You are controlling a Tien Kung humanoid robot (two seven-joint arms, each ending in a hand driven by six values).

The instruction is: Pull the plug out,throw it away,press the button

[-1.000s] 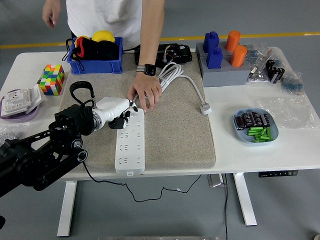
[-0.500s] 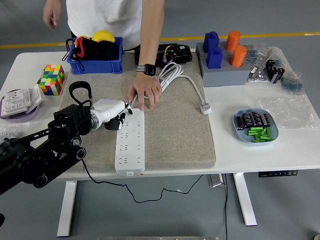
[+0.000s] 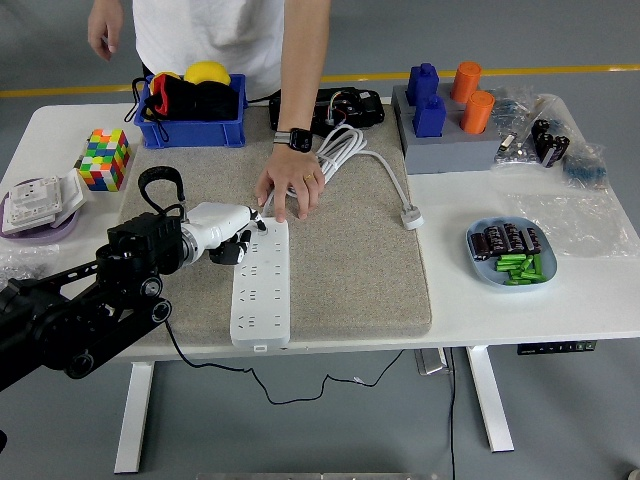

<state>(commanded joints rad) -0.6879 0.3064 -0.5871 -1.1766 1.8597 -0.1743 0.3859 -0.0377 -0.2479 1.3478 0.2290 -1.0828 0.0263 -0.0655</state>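
A white table [image 3: 590, 270] stood on a grey floor with a yellow line running across the top of the frame, and a beige mat [image 3: 350, 250] covered the table's middle. A white power strip [image 3: 261, 285] lay lengthwise on the mat, left of centre. Its white cable [image 3: 345, 150] was coiled in the upper middle and ran down to a loose plug [image 3: 411, 216] resting on the mat, right of centre and well apart from the strip. The robot's left hand [image 3: 226, 232] came in from the lower left, its mostly black fingers curled at the strip's upper left corner; whether they gripped anything could not be told. A person stood at the far side, and the person's hand [image 3: 289, 190] pressed down on the strip's top end, just beside the robot's fingers. A blue bin [image 3: 190, 127] sat in the upper left, a colourful cube [image 3: 105, 158] further left, and a blue dish [image 3: 510, 253] at the right.
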